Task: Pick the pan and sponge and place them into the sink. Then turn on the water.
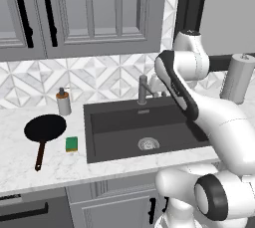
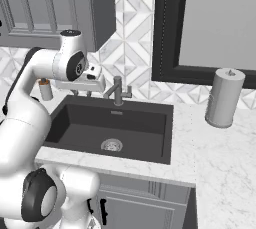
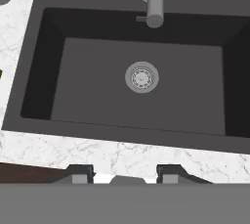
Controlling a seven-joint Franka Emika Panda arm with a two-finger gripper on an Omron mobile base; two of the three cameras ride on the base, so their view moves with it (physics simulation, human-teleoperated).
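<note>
Item one, the pan (image 1: pixel 45 127): round, flat, black, lying on the marble counter (image 1: pixel 20 165) left of the sink (image 1: pixel 94 137), its long reddish-brown handle (image 1: pixel 40 156) pointing toward the near edge. We judge it stiff and the heavier of the two pieces, likely to tip if lifted by the far end of the handle; we would take the handle close to the bowl, jaws across its thin width. Item two, the sponge (image 1: pixel 71 144): small green block with a yellow underside, just beside the pan's handle, between it and the sink's left wall, apart from both. We judge it light, soft and yielding, easy to pinch across its short sides. Item three, the sink: dark basin with a round silver drain (image 3: pixel 141 77), nothing in it; the grey faucet (image 3: pixel 154 0) at its far rim runs no water. Item four, the gripper (image 3: pixel 126 175): poised above the sink's near rim, looking down into the basin, fingertips (image 3: pixel 80 174) standing apart with nothing between them.
</note>
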